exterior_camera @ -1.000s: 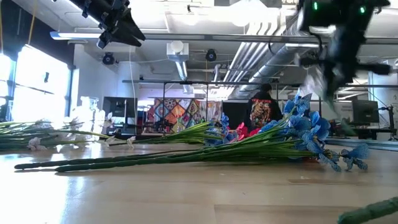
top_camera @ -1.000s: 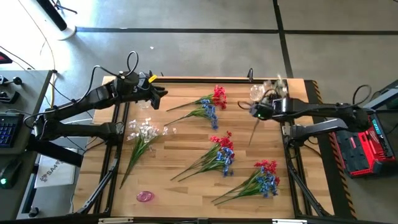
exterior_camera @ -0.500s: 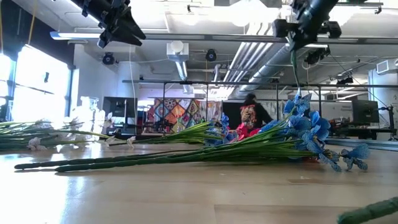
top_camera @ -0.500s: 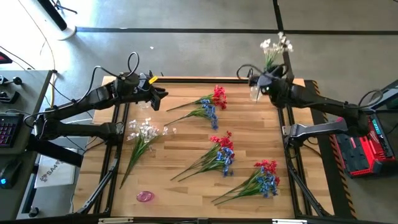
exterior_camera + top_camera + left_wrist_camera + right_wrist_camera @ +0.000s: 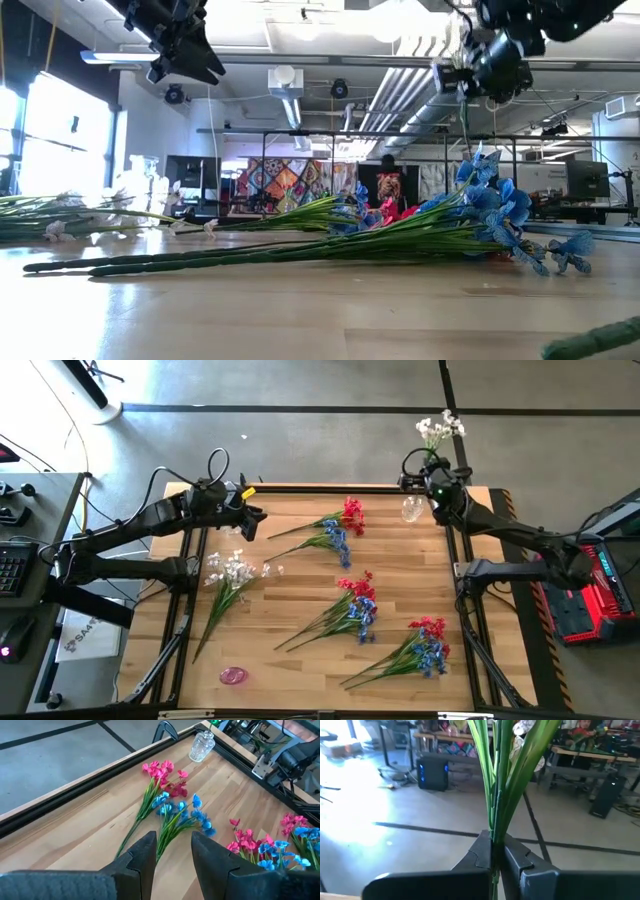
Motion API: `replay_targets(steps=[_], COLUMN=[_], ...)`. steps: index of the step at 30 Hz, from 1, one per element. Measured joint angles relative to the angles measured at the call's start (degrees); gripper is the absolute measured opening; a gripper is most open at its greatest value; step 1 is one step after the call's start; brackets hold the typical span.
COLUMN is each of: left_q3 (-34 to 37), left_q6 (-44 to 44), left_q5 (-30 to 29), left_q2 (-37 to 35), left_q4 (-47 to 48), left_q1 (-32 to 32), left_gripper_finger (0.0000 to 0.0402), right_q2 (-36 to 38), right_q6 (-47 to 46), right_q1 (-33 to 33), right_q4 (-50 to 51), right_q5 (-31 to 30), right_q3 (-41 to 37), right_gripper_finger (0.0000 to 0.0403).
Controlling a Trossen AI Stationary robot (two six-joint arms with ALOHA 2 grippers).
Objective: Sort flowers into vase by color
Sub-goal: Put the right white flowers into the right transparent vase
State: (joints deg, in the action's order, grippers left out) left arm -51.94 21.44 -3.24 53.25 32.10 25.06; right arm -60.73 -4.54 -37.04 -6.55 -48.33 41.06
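Note:
My right gripper [image 5: 432,484] is shut on a white flower spray, whose blossoms [image 5: 440,428] stand beyond the table's far right corner. It is just above a clear glass vase [image 5: 411,510], which also shows in the left wrist view [image 5: 201,747]. My left gripper [image 5: 255,515] hovers open over the far left of the table, touching nothing. A second white spray [image 5: 230,575] lies flat on the left. Three mixed red-and-blue bunches [image 5: 335,530] [image 5: 352,605] [image 5: 422,645] lie flat across the middle and right. My right gripper pinches the white spray's bundle of green stems [image 5: 495,827] between its two fingers [image 5: 482,852]. The fingers lie about level and across the stems. The spray is lifted clear and upright, blossoms above the fingers, and a thin stem end [image 5: 465,125] hangs below them.
A small pink object [image 5: 233,675] sits near the table's near left edge. A dark raised rail [image 5: 330,488] runs along the far edge. Bare wood lies between the bunches and along the near left. A person [image 5: 388,180] stands in the room far behind the table.
My right gripper has moved from over the table's right side toward the far right corner and has risen. It has tipped the white spray from slanting over the table to upright, so the blossoms now stand past the far edge and the stem hangs by the vase.

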Motion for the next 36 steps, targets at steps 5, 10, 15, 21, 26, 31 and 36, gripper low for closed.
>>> replay_targets(steps=[5,10,15,21,26,31,36], left_q3=[0.0,0.0,0.0,0.0,0.0,0.0,0.0], left_q6=[0.5,0.5,0.5,2.9,4.0,4.0,5.7], left_q5=[-0.9,-2.9,-3.5,-2.9,-1.3,-1.4,-0.3], left_q2=[0.0,0.0,0.0,0.0,-0.5,-0.5,-0.4], left_q4=[0.0,-0.1,-0.2,0.6,1.9,2.3,2.3], left_q1=[0.0,0.0,0.0,0.0,-0.1,-0.1,-0.1], left_gripper_finger=[0.0112,0.0112,0.0112,0.0113,0.0113,0.0113,0.0113], right_q2=[0.0,-0.5,-0.5,1.9,2.6,1.6,-1.3], right_q6=[-2.0,-7.2,-10.1,-19.1,-25.1,-22.2,-24.6], right_q1=[-0.7,-1.4,-1.3,-1.4,-3.6,-7.2,-12.9], right_q4=[-0.1,2.5,5.0,20.0,40.3,43.7,47.8], right_q5=[0.4,2.4,6.8,6.8,11.3,19.4,33.9], right_q3=[-2.8,-4.9,-5.6,-0.2,10.9,14.9,14.5], right_gripper_finger=[0.0001,0.0013,0.0071,0.0167,0.0223,0.0248,0.0252])
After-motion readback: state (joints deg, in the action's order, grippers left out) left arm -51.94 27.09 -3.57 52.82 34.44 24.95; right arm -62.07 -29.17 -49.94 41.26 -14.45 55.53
